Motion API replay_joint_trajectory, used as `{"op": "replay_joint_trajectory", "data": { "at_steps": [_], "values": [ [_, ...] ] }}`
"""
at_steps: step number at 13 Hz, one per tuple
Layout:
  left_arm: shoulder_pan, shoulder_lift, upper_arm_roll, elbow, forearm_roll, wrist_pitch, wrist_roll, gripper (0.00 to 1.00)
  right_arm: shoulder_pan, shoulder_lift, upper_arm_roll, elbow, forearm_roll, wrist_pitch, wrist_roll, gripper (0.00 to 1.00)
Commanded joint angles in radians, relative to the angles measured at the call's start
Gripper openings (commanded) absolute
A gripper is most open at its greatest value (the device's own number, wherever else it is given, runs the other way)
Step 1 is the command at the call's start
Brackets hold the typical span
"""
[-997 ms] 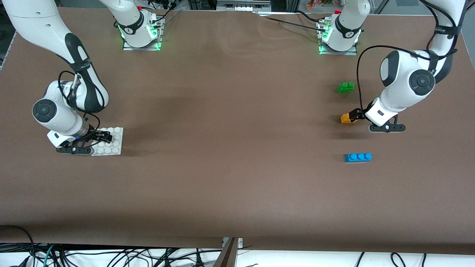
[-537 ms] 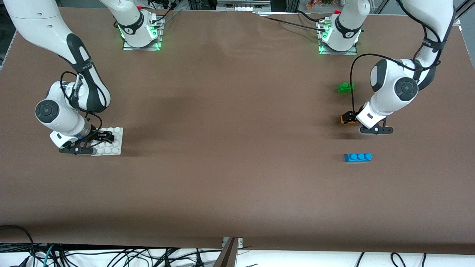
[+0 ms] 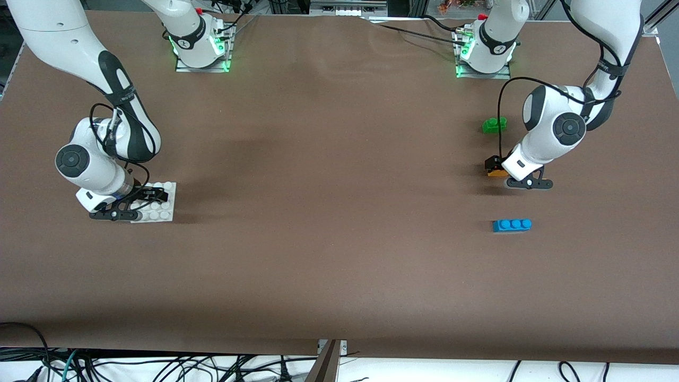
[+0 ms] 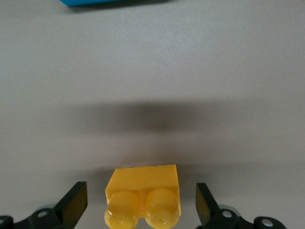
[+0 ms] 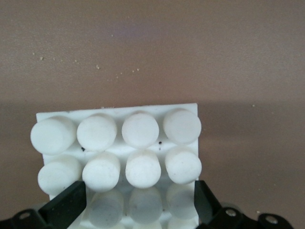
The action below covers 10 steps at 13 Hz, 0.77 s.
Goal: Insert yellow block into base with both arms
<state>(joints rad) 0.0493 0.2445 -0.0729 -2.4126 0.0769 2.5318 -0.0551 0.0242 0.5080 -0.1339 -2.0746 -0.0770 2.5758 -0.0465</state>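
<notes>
The yellow block [image 3: 495,172] lies on the table toward the left arm's end. My left gripper [image 3: 497,167] is low over it and open. In the left wrist view the yellow block [image 4: 143,193] sits between the two fingers with a gap on each side of my left gripper [image 4: 141,207]. The white base [image 3: 162,211] lies flat toward the right arm's end. My right gripper [image 3: 144,201] is open and low over its edge. In the right wrist view the base [image 5: 119,143] fills the span between the fingers of my right gripper [image 5: 138,205].
A green two-stud brick [image 3: 494,124] lies farther from the front camera than the yellow block. A blue three-stud brick [image 3: 512,225] lies nearer to it, and its edge shows in the left wrist view [image 4: 114,2]. Brown mat covers the table.
My left gripper has slid toward the right arm's end and now straddles the yellow block. My right gripper has shifted slightly farther onto the base.
</notes>
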Motion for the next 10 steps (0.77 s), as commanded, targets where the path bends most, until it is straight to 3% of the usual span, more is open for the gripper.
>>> {"op": "replay_joint_trajectory", "data": {
  "at_steps": [1, 7, 10],
  "values": [
    [-0.002, -0.010, -0.001, -0.020, 0.024, 0.019, 0.006, 1.00, -0.006, 0.038, 0.004, -0.027, 0.009, 0.034, -0.039, 1.00],
    [0.000, 0.004, 0.001, -0.020, 0.043, 0.021, 0.004, 0.89, -0.007, 0.027, -0.001, -0.039, 0.011, 0.026, -0.076, 1.00],
    [0.003, 0.004, 0.001, -0.020, 0.061, 0.021, 0.004, 0.78, -0.010, 0.026, -0.004, -0.042, 0.011, 0.024, -0.082, 1.00]
  ]
}}
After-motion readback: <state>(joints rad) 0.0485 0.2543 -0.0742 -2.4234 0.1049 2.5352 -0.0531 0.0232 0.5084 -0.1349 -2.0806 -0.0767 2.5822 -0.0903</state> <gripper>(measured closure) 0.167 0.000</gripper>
